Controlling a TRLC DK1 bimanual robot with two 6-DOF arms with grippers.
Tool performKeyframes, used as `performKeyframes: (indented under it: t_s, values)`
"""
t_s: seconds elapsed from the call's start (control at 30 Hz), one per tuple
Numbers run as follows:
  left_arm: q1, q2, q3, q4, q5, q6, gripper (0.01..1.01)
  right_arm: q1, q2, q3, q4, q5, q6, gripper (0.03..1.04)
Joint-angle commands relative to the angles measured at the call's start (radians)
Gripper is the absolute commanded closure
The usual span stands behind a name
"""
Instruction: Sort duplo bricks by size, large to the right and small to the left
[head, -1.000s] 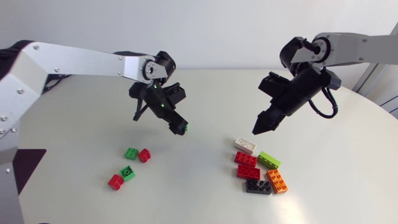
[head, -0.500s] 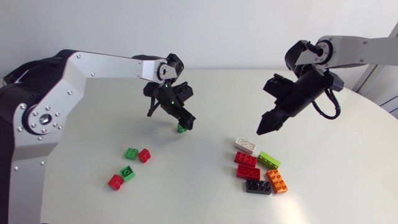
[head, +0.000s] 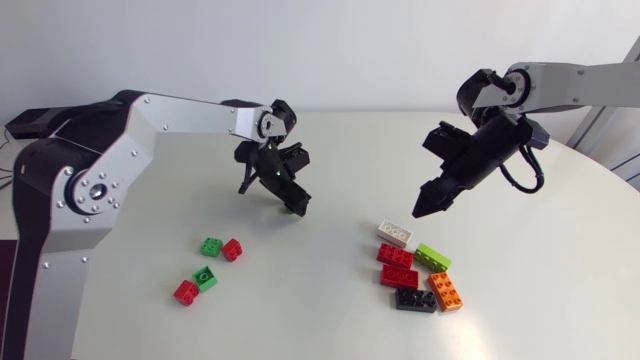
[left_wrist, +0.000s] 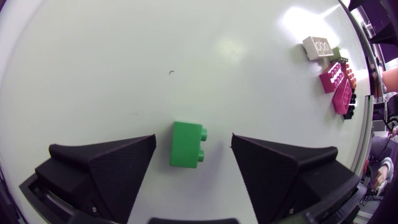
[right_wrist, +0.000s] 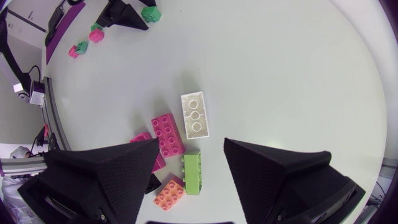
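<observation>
A small green brick (left_wrist: 185, 144) lies on the table between the fingers of my left gripper (left_wrist: 193, 138), which is open, with a gap to the brick on each side. In the head view the left gripper (head: 292, 200) is low over the table's middle and hides that brick. My right gripper (head: 425, 205) hangs open and empty above the large bricks: white (head: 395, 233), two red (head: 396, 256), lime (head: 432, 258), black (head: 415, 300) and orange (head: 446, 290). The right wrist view shows the white brick (right_wrist: 195, 114) ahead of the fingers.
Small bricks lie at the front left: a green one (head: 210, 246) beside a red one (head: 232, 249), and another green (head: 205, 278) beside a red (head: 186, 292). Bare table (head: 330, 300) separates the two groups.
My left gripper has come down around the small green brick, which now is hidden in the head view, and its fingers have narrowed somewhat. The right arm has barely moved.
</observation>
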Motion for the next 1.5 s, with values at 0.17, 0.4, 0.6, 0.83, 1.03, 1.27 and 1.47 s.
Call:
performKeyframes:
  t_s: [0.17,0.4,0.6,0.83,1.03,1.27,1.47]
  values:
    - [0.036,0.050,0.059,-0.052,0.006,0.014,0.787,0.003,0.021,-0.029,-0.003,-0.004,-0.015,0.31]
    - [0.050,-0.027,-0.019,-0.046,0.006,0.024,0.787,0.000,0.012,-0.033,-0.003,-0.006,-0.017,0.31]
    - [0.079,-0.182,-0.168,-0.023,0.005,0.030,0.787,0.016,-0.005,-0.047,-0.003,-0.010,-0.014,0.31]
    - [0.122,-0.354,-0.359,-0.003,-0.008,0.056,0.787,0.065,-0.043,-0.063,-0.001,-0.015,0.011,0.31]
    - [0.182,-0.443,-0.542,0.072,-0.008,0.074,0.787,0.100,-0.086,-0.101,0.011,-0.024,0.032,0.31]
    - [0.222,-0.478,-0.674,0.160,-0.008,0.080,0.785,0.105,-0.126,-0.129,0.011,-0.023,0.037,0.31]
    - [0.227,-0.486,-0.717,0.198,-0.008,0.079,0.785,0.105,-0.135,-0.144,0.013,-0.024,0.044,0.31]
